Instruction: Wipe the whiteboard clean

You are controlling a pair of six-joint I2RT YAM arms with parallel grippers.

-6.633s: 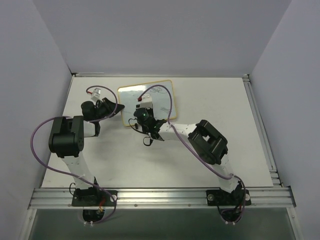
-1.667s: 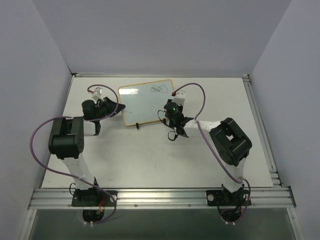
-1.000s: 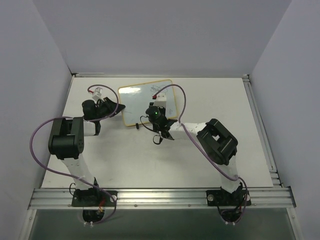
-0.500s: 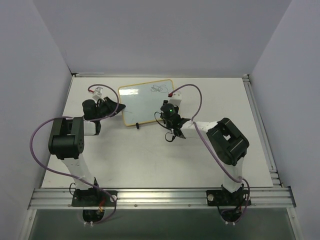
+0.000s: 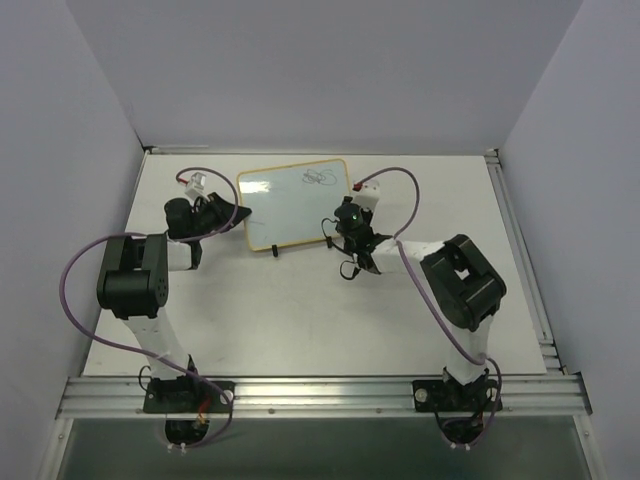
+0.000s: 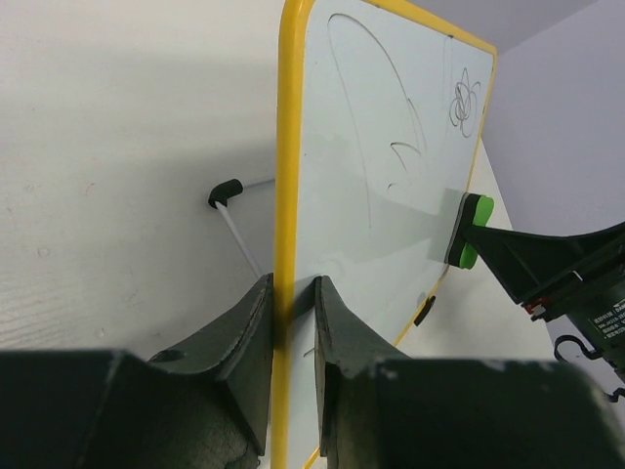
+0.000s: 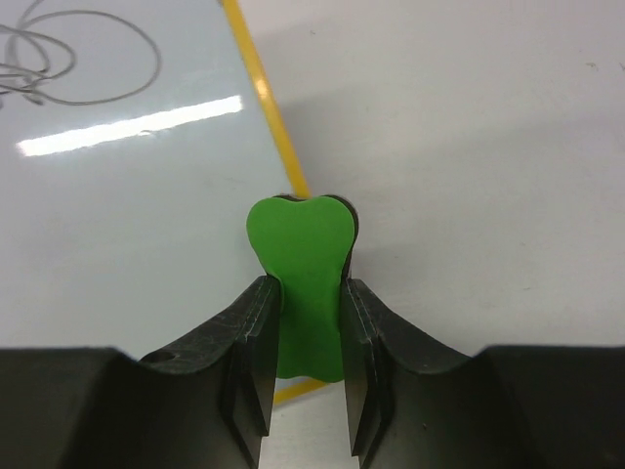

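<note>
The whiteboard (image 5: 290,200), white with a yellow frame, lies at the back middle of the table, with a dark scribble (image 5: 317,178) near its far right corner. My left gripper (image 5: 234,214) is shut on the board's left edge (image 6: 285,244). My right gripper (image 5: 345,216) is shut on the green eraser (image 7: 298,283), which sits over the board's right frame (image 7: 264,107) near the near right corner. The scribble (image 7: 68,59) lies ahead and left of the eraser. The eraser also shows in the left wrist view (image 6: 469,230).
The board's two black feet (image 5: 275,250) stick out from its near edge. A metal rail (image 5: 520,250) runs along the table's right side. Grey walls close in the back and both sides.
My right gripper with the eraser has swept back and forth across the board, left one second ago, then right to the board's right edge now. The left gripper has kept still on the board's edge.
</note>
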